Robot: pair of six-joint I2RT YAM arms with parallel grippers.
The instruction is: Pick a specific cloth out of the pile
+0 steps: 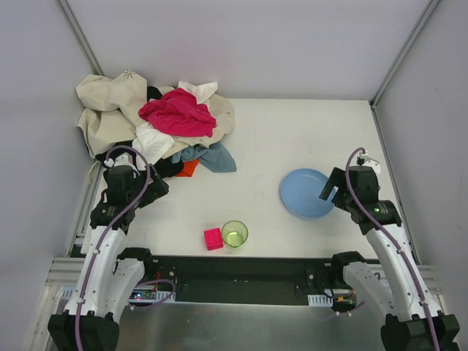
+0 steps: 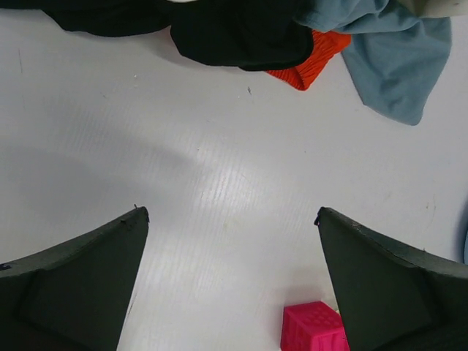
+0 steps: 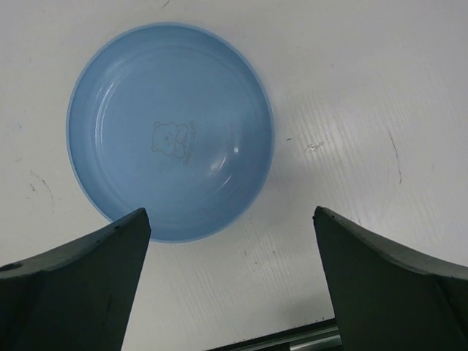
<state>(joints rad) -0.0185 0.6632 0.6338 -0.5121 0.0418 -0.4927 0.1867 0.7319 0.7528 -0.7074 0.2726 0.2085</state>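
cloth point(image 2: 311, 62) half-buried under pile point(image 1: 110, 102), white table point(image 1: 292, 131); left end effector point(image 2: 230, 213), right end effector point(image 3: 230, 212) wide open, empty

You won't find any word, number or brand you can read in these views. The one mark is a faint bear outline point(image 3: 172, 139) printed at the centre of the round light-blue plastic plate point(image 3: 110, 88); the tiny marks beside it are too small to read.
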